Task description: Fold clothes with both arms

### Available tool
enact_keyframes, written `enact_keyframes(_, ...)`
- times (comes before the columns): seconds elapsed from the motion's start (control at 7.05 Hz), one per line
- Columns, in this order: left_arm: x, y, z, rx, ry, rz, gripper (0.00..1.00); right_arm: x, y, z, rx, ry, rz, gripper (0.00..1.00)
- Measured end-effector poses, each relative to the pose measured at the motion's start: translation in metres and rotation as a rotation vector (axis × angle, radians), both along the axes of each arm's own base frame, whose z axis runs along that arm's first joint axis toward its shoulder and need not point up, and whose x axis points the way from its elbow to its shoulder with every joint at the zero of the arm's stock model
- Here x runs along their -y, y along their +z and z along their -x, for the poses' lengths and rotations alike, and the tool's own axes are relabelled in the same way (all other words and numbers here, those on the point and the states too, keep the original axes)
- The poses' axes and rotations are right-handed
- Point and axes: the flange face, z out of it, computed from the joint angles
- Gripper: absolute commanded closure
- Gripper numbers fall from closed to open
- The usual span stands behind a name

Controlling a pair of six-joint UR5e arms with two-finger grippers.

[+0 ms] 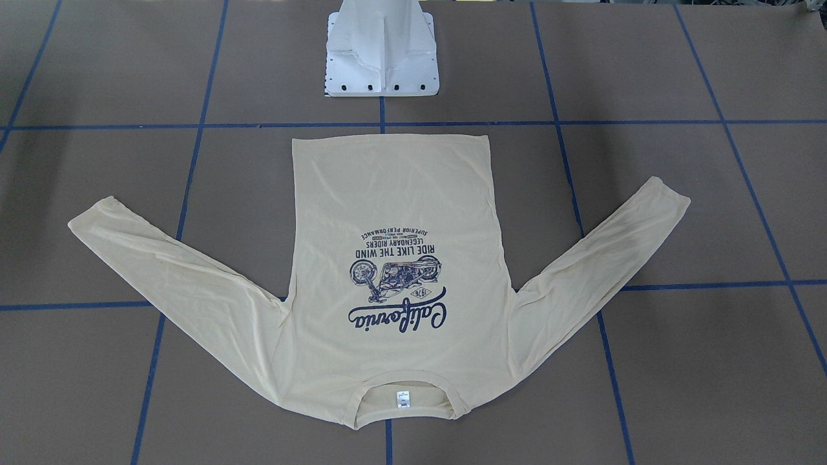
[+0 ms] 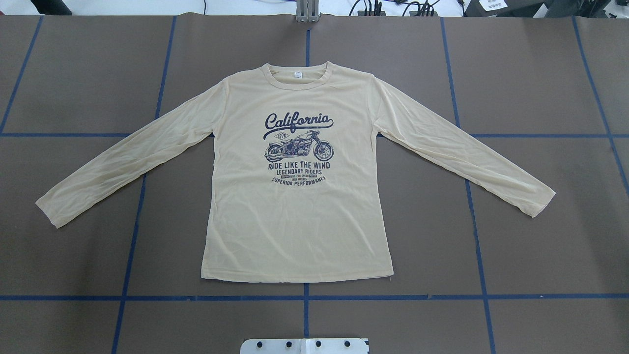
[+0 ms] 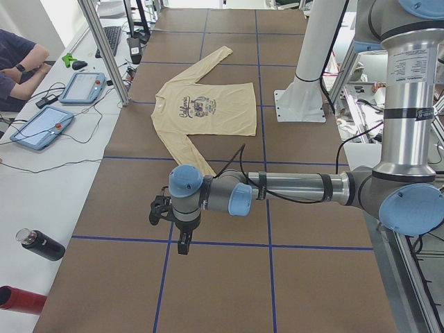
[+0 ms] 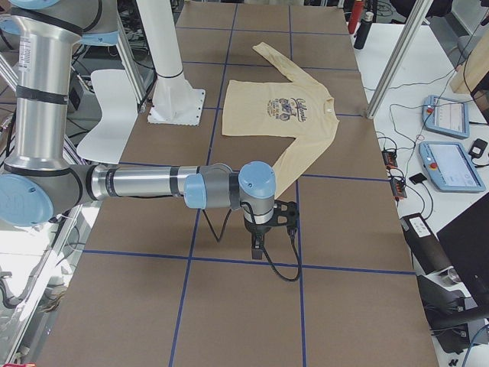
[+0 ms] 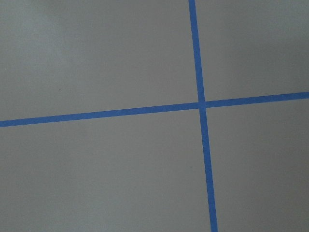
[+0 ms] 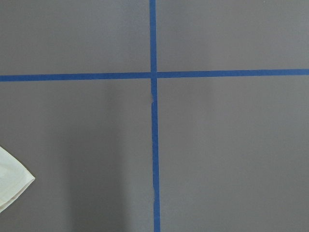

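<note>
Shirt point(image 2: 300, 221) lies sleeve-to-sleeve between left gripper point(image 3: 183, 246) and right gripper point(image 4: 257, 249), right seemingly nearer; their jaw spread cannot be told.

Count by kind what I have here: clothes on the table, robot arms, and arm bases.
Shirts: 1, the cream shirt, spread flat
Arms: 2, the left arm and the right arm
Bases: 1, the white pedestal
Total: 4
</note>
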Motion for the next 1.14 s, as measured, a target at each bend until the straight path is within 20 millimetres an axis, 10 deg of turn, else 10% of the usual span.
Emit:
enact_keyframes(0.71,0.002,-0.006,0.001,0.009,-0.004,-0.013,0.00,0.009,-0.010,0.003,0.004,-0.002,-0.022,0.00)
enact_keyframes(1.14,0.026,-0.064,-0.006,-0.046,0.010,-0.125,0.00,0.056,-0.062,0.042,0.038,-0.065,-0.113,0.00)
